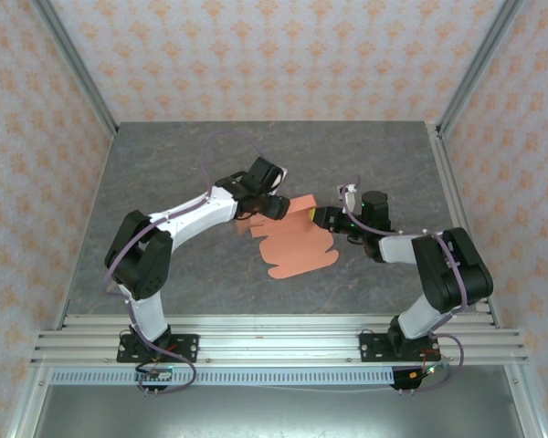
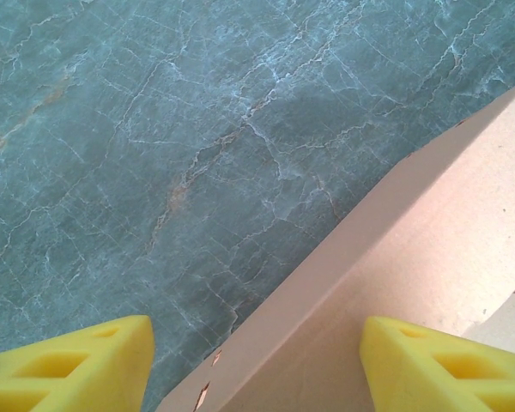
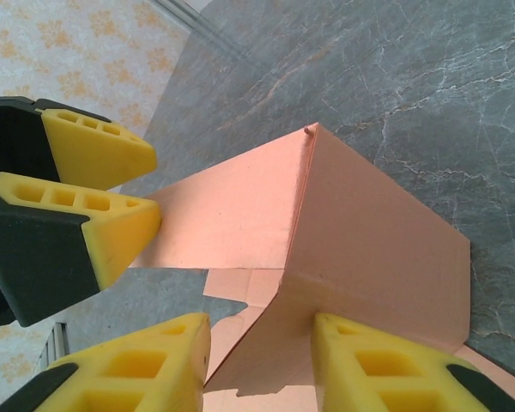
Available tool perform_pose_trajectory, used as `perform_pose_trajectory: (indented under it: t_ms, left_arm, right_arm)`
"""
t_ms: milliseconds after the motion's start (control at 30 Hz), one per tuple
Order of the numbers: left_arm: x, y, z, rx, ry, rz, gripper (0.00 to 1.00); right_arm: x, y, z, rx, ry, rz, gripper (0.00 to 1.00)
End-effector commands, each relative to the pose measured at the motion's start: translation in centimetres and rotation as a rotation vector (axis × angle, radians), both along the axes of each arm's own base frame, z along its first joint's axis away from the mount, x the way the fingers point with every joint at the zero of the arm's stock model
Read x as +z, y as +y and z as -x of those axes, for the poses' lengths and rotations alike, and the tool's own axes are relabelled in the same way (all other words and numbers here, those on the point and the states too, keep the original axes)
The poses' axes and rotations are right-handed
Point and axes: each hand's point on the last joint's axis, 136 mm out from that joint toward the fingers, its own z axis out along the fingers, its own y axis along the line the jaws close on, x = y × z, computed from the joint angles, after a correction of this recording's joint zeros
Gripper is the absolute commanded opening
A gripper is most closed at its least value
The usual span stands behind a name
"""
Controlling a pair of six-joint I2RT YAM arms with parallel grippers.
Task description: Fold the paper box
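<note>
The box (image 1: pixel 297 248) lies about mid-desk (image 1: pixel 164 164), a little nearer the near edge than the far one, and is only part folded. Most of the sheet is flat on the desk, its flaps and rounded tabs spread toward the near edge. At its far end two panels stand raised and meet in a sharp upright crease, forming one corner. I judge the task to be at an early-to-middle stage: one corner is up, and the other walls, the tabs and the closing flaps are left to do.

The left fingers (image 2: pixel 69 365) are wide apart, astride the edge of one raised panel without clamping it. The right fingers (image 3: pixel 369 365) stand on either side of the raised corner, close to the card. I cannot tell whether they press on it.

As a container the box does not yet enclose anything, and no object is seen between its walls.
</note>
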Motion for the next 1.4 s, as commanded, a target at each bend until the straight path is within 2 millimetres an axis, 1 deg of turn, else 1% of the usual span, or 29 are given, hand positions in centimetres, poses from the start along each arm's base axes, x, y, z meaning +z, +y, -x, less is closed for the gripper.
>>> perform_pose_trajectory:
  t_ms: [0, 33, 67, 100, 167, 267, 367, 467, 567, 833, 967, 1033, 1100, 1133, 1167, 1267, 1367]
  left_arm:
    - [-1.8, 0.6, 1.0, -0.014, 0.054, -0.062, 0.66]
    - [-1.8, 0.6, 1.0, -0.014, 0.054, -0.064, 0.66]
    - [-1.8, 0.7, 1.0, -0.014, 0.055, -0.065, 0.66]
    - [-1.8, 0.7, 1.0, -0.014, 0.055, -0.065, 0.66]
    - [-1.8, 0.6, 1.0, -0.015, 0.056, -0.065, 0.66]
    - [-1.7, 0.6, 1.0, -0.015, 0.056, -0.064, 0.66]
    - [-1.7, 0.7, 1.0, -0.015, 0.055, -0.066, 0.66]
    - [-1.7, 0.7, 1.1, -0.016, 0.055, -0.068, 0.66]
    - [-1.6, 0.8, 1.1, -0.015, 0.054, -0.069, 0.66]
    - [-1.7, 0.8, 1.2, -0.017, 0.057, -0.072, 0.66]
    - [-1.7, 1.0, 1.2, -0.017, 0.056, -0.077, 0.66]
    - [-1.7, 1.0, 1.3, -0.017, 0.058, -0.079, 0.66]
    - [-1.7, 1.0, 1.3, -0.018, 0.057, -0.08, 0.66]
    - [-1.7, 1.0, 1.3, -0.018, 0.058, -0.08, 0.66]
    - [-1.6, 1.0, 1.3, -0.019, 0.056, -0.081, 0.66]
    - [-1.5, 1.0, 1.3, -0.02, 0.054, -0.079, 0.66]
    - [-1.4, 1.0, 1.3, -0.019, 0.052, -0.077, 0.66]
  right_arm:
    - [1.2, 0.4, -0.6, 0.023, -0.064, -0.002, 0.33]
    - [1.1, 0.5, -0.4, 0.033, -0.061, -0.007, 0.38]
    - [1.1, 0.7, -0.2, 0.051, -0.058, -0.018, 0.5]
    - [1.3, 1.0, 0.1, 0.076, -0.053, -0.036, 0.58]
    - [1.5, 1.3, 0.5, 0.103, -0.051, -0.058, 0.62]
    - [1.8, 1.5, 0.7, 0.117, -0.049, -0.074, 0.62]
    - [2.8, 1.6, 0.8, 0.123, -0.069, -0.09, 0.63]
    - [3.0, 1.1, 0.7, 0.087, -0.082, -0.048, 0.64]
    - [2.9, 0.2, 0.4, 0.036, -0.087, 0.008, 0.65]
    - [2.7, -2.2, 0.2, -0.105, -0.106, 0.109, 0.64]
    - [3.4, -3.8, 0.0, -0.188, -0.136, 0.163, 0.64]
    - [3.3, -5.2, -0.2, -0.252, -0.13, 0.241, 0.6]
    - [2.7, -6.7, -0.4, -0.313, -0.105, 0.317, 0.56]
    - [2.7, -6.9, -0.4, -0.318, -0.102, 0.331, 0.56]
    - [2.8, -6.7, -0.3, -0.303, -0.099, 0.332, 0.56]
    - [3.8, -5.5, -0.4, -0.251, -0.1, 0.283, 0.56]
    - [4.3, -4.5, -1.2, -0.217, -0.088, 0.248, 0.6]
